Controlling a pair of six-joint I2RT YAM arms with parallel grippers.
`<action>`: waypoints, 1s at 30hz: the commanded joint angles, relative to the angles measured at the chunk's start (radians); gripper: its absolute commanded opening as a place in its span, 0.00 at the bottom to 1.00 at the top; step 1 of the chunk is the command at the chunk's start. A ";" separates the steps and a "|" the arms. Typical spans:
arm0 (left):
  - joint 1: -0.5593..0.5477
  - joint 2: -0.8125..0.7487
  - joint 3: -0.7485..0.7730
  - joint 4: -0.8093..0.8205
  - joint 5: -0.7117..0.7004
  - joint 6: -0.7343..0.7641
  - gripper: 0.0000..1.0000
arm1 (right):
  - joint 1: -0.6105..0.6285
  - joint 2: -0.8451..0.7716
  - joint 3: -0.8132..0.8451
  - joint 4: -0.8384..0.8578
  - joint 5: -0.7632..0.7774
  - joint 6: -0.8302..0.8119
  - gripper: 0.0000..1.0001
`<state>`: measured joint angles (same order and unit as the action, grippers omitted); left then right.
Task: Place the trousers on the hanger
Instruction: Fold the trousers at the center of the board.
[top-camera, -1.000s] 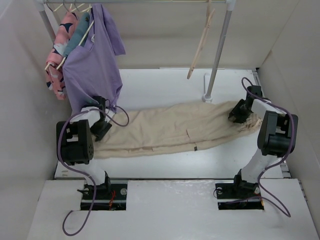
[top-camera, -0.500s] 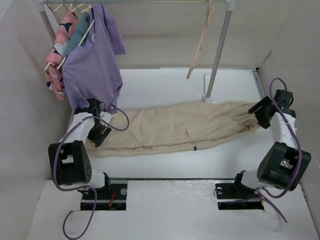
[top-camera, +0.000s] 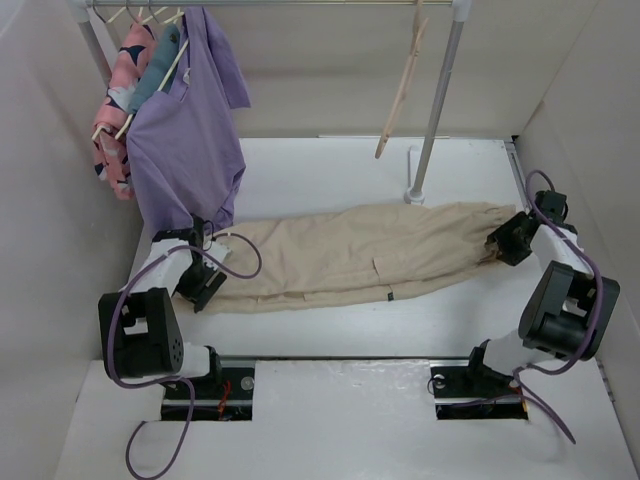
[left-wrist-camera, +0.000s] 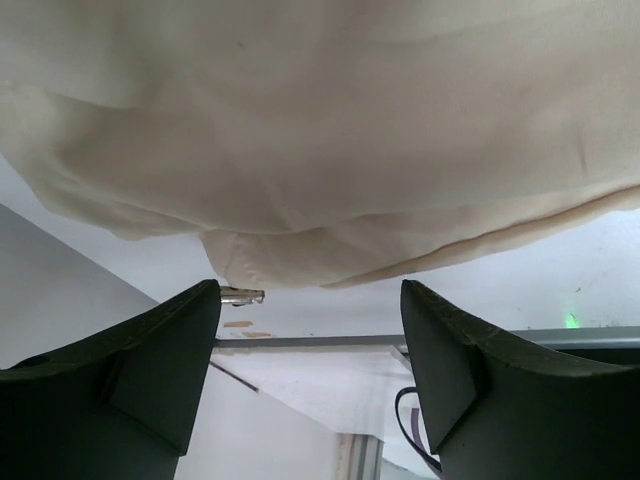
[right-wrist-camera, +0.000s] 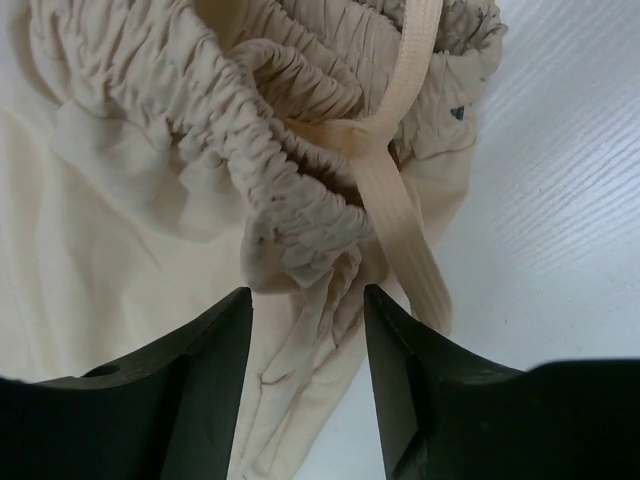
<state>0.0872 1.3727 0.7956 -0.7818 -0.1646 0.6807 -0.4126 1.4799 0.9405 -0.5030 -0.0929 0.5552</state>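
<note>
The beige trousers (top-camera: 350, 255) lie flat across the table, leg ends to the left and gathered waistband (right-wrist-camera: 300, 180) to the right. My left gripper (top-camera: 203, 285) is low at the leg ends. In the left wrist view it (left-wrist-camera: 310, 288) stands open, the hem (left-wrist-camera: 300, 255) just ahead of its fingertips and nothing between them. My right gripper (top-camera: 497, 245) is at the waistband. In the right wrist view it (right-wrist-camera: 307, 292) is open, straddling a fold of cloth below the elastic, next to the drawstring (right-wrist-camera: 400, 200). The pale hanger (top-camera: 405, 80) hangs bare from the rail at the back.
A purple shirt (top-camera: 185, 140) and a pink patterned garment (top-camera: 112, 110) hang at the rail's left end, just above my left arm. The rack's right post (top-camera: 437, 110) stands on the table behind the trousers. Walls close in on both sides.
My right gripper left the waistband, swung out to the right, then came back to its edge with wider jaws. My left gripper slid a little down and toward me along the leg ends.
</note>
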 joint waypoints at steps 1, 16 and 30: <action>0.005 0.008 -0.015 0.001 0.016 -0.018 0.71 | 0.003 0.014 0.020 0.087 0.009 0.005 0.56; 0.005 0.111 -0.024 0.035 0.099 -0.099 0.35 | 0.003 0.096 0.011 0.113 0.061 -0.023 0.00; 0.014 -0.027 0.088 -0.060 0.040 -0.170 0.70 | 0.003 -0.020 0.017 0.034 0.096 -0.066 0.00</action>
<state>0.0883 1.3949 0.8326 -0.7895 -0.1074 0.5541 -0.4118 1.4868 0.9314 -0.4541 -0.0307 0.5152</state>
